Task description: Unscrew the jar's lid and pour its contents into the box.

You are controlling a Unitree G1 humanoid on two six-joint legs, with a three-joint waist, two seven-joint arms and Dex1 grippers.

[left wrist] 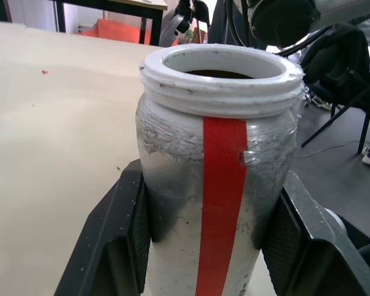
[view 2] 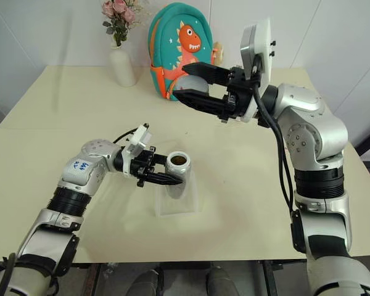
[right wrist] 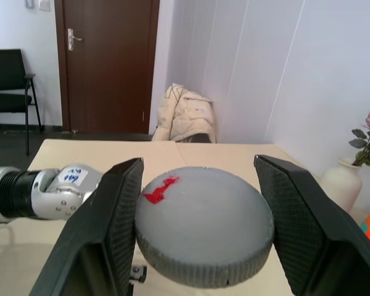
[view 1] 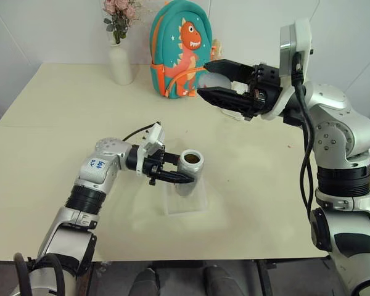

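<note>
A cream counter (view 1: pixel 61 142) fills the scene. Near its centre, the left hand (view 1: pixel 179 177) is clenched around the jar (view 1: pixel 189 170), its two black fingers pressing opposite sides of the body. The jar stands upright with its mouth open. It is a small cloudy plastic cylinder with a white threaded neck and a vertical strip of red tape down its side, clearest in the left wrist view. A dark brown patch, the contents (view 2: pixel 178 160), shows just inside the mouth. The base of the jar sits over the box (view 1: pixel 186 202), a shallow, nearly see-through tray lying flat on the counter at about 6 o'clock from the jar; whether the jar touches it cannot be told.

At about 1 o'clock from the jar, raised well above the counter, the right hand (view 2: pixel 189 80) grips the lid (right wrist: pixel 203 225) between its fingers. The lid is a flat round grey cap with a ribbed edge and a small red mark on top.

At the counter's far edge, around 11 to 12 o'clock, stand a white vase of pink flowers (view 1: pixel 119 55) and a teal dinosaur backpack (view 1: pixel 179 46).
</note>
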